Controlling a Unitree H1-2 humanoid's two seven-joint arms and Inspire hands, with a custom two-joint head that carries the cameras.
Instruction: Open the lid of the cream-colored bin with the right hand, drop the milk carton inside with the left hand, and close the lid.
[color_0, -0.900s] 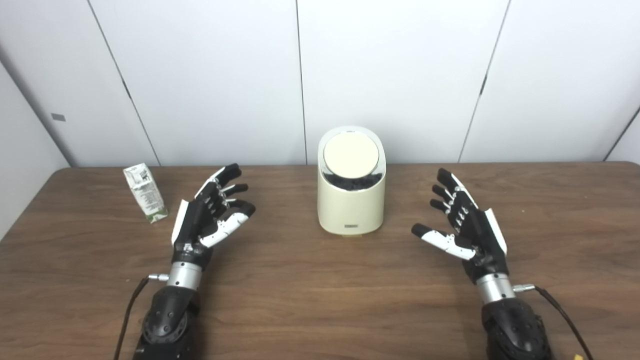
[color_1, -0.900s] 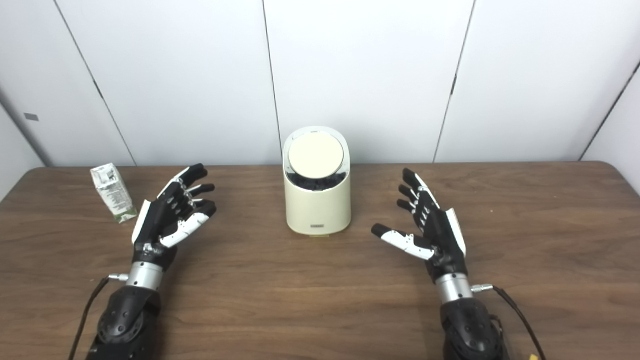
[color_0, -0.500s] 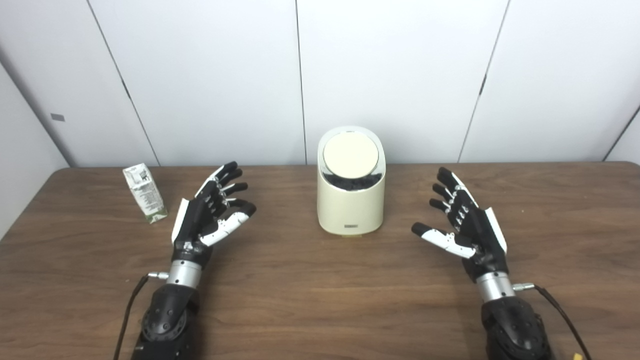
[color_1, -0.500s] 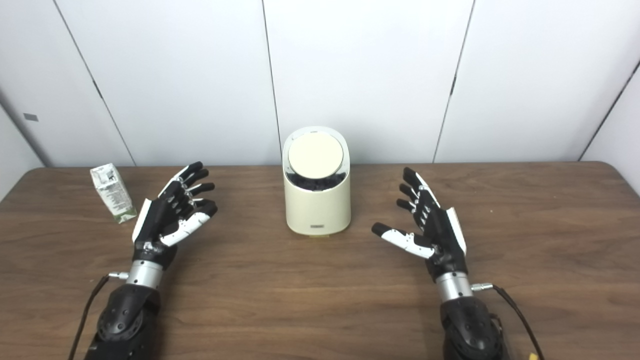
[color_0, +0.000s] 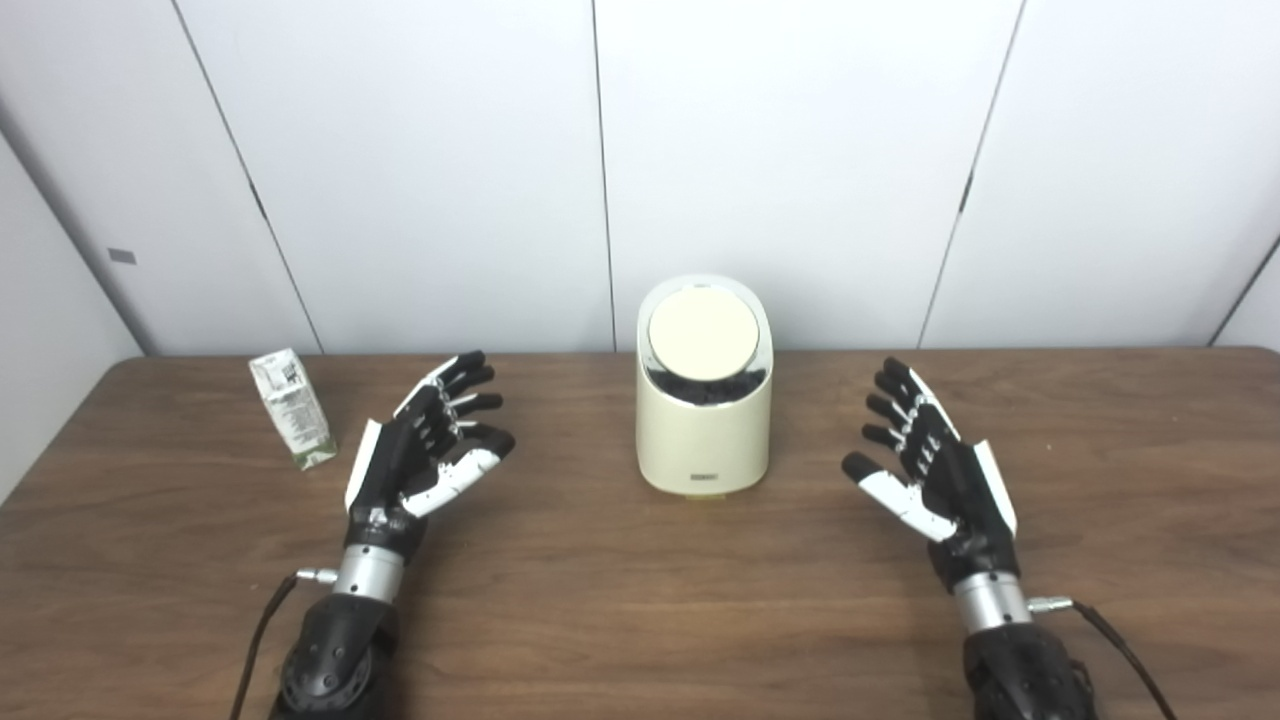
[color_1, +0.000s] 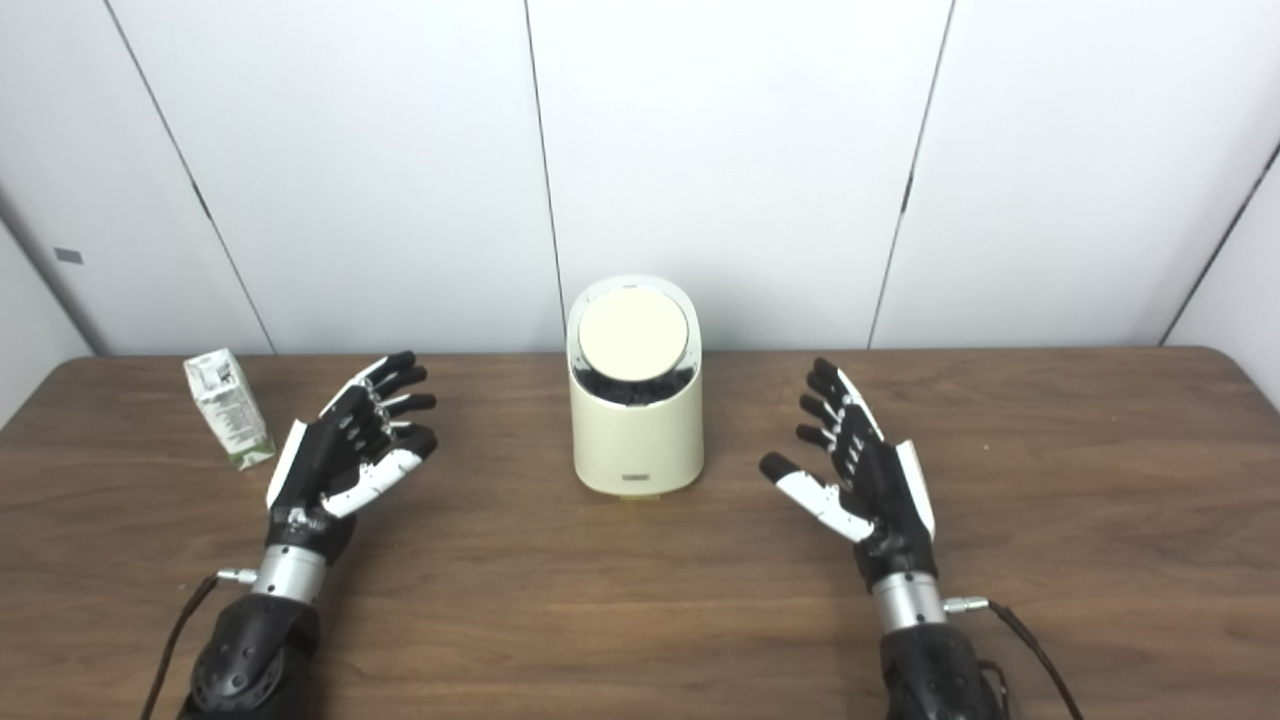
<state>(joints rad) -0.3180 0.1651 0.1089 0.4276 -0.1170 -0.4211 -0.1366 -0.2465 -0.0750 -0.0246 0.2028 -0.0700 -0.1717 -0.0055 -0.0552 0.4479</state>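
Fingers on both of your hands are spread and grasping nothing, palms turned inward above the desk (color_0: 620, 600). Your right hand (color_0: 930, 470) hangs to the right of the bin (color_0: 703, 430), apart from it, fingertips pointing up and away toward the wall. The lid (color_0: 703, 336) is what your next move turns on: it lies up and to the left of those fingers, a round disc tilted to face you, seated on the bin's slanted top. You would have to lift and swing inward to reach it. A dark band shows under the lid's lower edge; I can't tell whether that is a gap or a shadowed rim.

Your left hand (color_0: 425, 455) sits left of the bin, and the carton (color_0: 291, 407) stands upright just beyond it, further left and a little farther back, its long axis near vertical. That hand is clearly the nearer one to the carton; the bin stands between your two hands, farther back.
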